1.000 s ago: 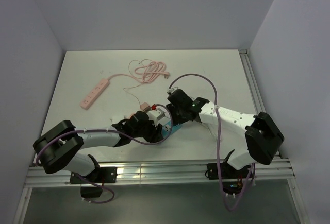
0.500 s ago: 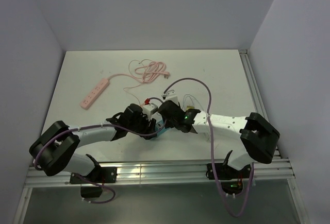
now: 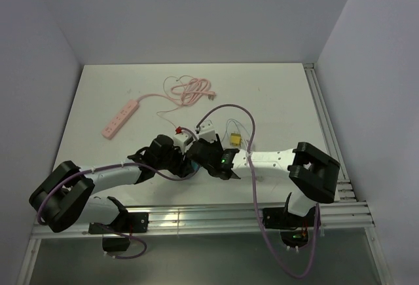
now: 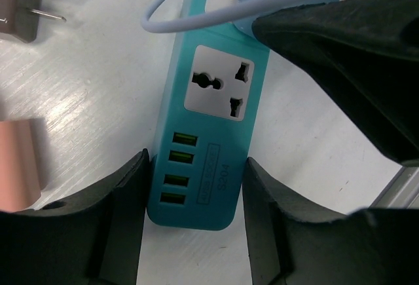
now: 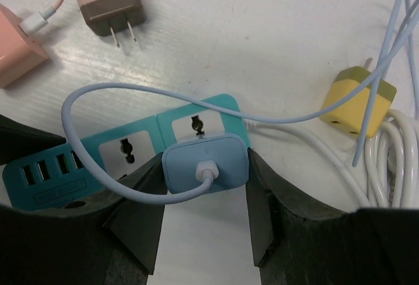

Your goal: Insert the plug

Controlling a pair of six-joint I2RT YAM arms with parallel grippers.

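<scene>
A teal power strip (image 4: pixel 213 131) lies flat on the white table, with universal sockets and several USB ports. My left gripper (image 4: pixel 196 162) is shut on its USB end, one finger on each long side. My right gripper (image 5: pixel 206 160) is shut on a light blue plug (image 5: pixel 206 162) with a pale blue cable. It holds the plug over the socket (image 5: pixel 196 125) at the strip's (image 5: pixel 39 179) other end. The prongs are hidden under the plug body. In the top view the two grippers, left (image 3: pixel 178 152) and right (image 3: pixel 200 151), meet near the front middle and hide the strip.
A yellow adapter (image 5: pixel 358 99) with a white cable coil (image 5: pixel 386 160) lies right of the strip. A brown two-prong plug (image 5: pixel 111 3) and a pink adapter (image 5: pixel 16 39) lie beyond it. A pink power strip (image 3: pixel 120 118) and its coiled cord (image 3: pixel 190 92) are at the back left.
Both grippers have shifted left together with the strip and plug. The yellow adapter, covered before by the right arm, now shows.
</scene>
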